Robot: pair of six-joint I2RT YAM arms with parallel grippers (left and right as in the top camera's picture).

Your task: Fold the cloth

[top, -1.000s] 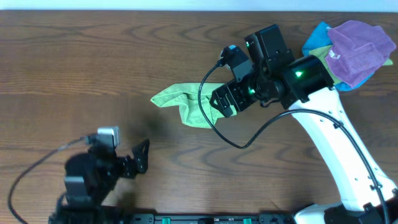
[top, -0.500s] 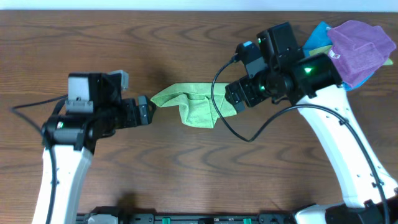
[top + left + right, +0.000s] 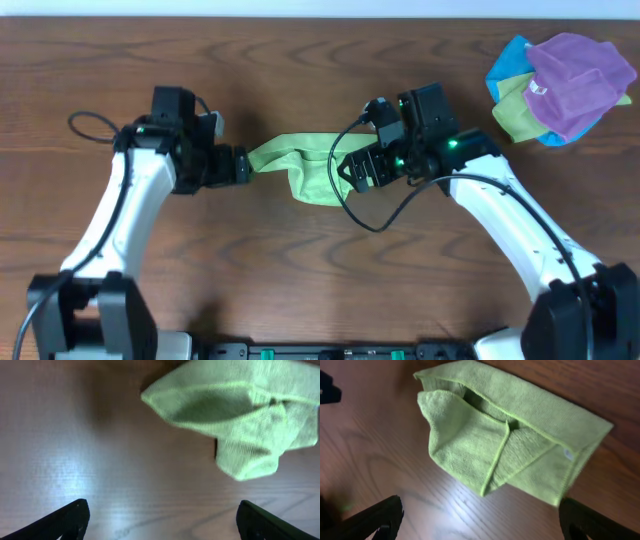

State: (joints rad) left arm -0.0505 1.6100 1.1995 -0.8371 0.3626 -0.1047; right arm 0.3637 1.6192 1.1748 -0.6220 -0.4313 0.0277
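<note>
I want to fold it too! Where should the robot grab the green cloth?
Probably at its two ends. The cloth lies loosely folded, with a wide flap towards the front. The left gripper can pinch the pointed left tip from the left, and the right gripper the end with the white tag from the right. Both are open.

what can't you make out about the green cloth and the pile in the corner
Overhead: right end of the cloth, under the right gripper.
Left wrist: cloth blurred, cut off by top and right edges.
Right wrist: white tag, too small to read.
Overhead: blue cloth and a second green cloth, mostly covered by the purple cloth.
</note>
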